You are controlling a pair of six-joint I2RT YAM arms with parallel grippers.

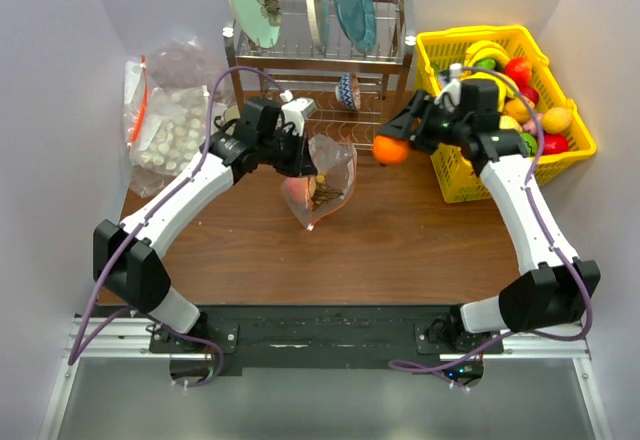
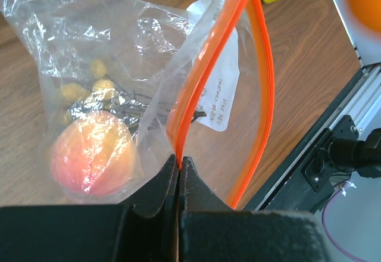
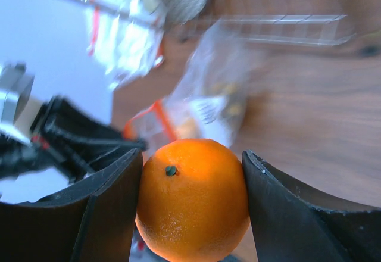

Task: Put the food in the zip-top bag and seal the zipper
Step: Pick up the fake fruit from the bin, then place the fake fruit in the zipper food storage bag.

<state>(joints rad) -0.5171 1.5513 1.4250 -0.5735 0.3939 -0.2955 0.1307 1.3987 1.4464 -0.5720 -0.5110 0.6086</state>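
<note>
The clear zip-top bag [image 1: 322,182] hangs above the table's middle, mouth open. My left gripper [image 1: 297,157] is shut on its orange-red zipper [image 2: 205,65], pinching one side of the mouth [image 2: 179,158]. A yellowish peach [image 2: 92,152] and small brown pieces [image 2: 89,89] lie inside the bag. My right gripper [image 1: 397,140] is shut on the orange [image 3: 193,199] and holds it in the air just right of the bag; the orange also shows from above [image 1: 391,149]. The bag is blurred behind it in the right wrist view [image 3: 196,104].
A yellow basket [image 1: 575,150] of toy fruit stands at the right. A metal dish rack [image 1: 320,55] with plates stands at the back. Clear bags of white lumps [image 1: 170,125] lie at the back left. The black rail [image 2: 333,137] runs along the table's near edge.
</note>
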